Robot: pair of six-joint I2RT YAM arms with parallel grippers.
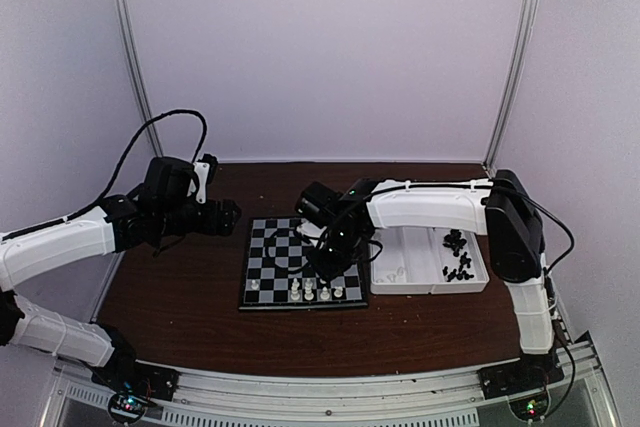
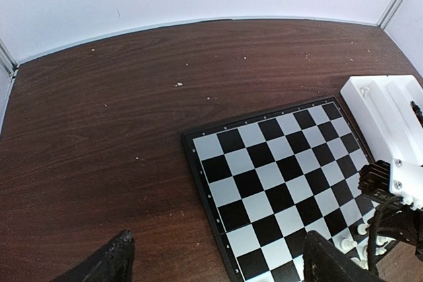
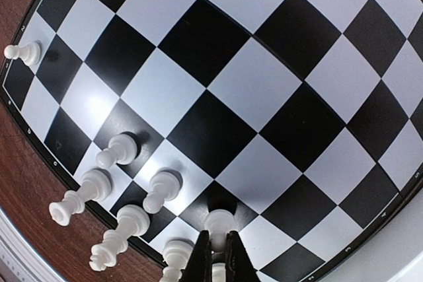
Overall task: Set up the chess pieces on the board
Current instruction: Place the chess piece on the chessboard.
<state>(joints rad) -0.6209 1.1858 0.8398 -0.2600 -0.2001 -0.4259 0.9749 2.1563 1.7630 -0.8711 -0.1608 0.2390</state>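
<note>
The right gripper (image 3: 216,247) has its jaws pinched almost closed on the head of a tiny white plastic chess piece (image 3: 218,219), which stands near the near edge of the flat black-and-white checked board (image 3: 218,64). Light, slick and tippy, it is probably best held at the neck. Eight white pieces (image 3: 115,153) stand there, counting this one. The left gripper (image 2: 218,259), left of the board, gapes empty.
</note>
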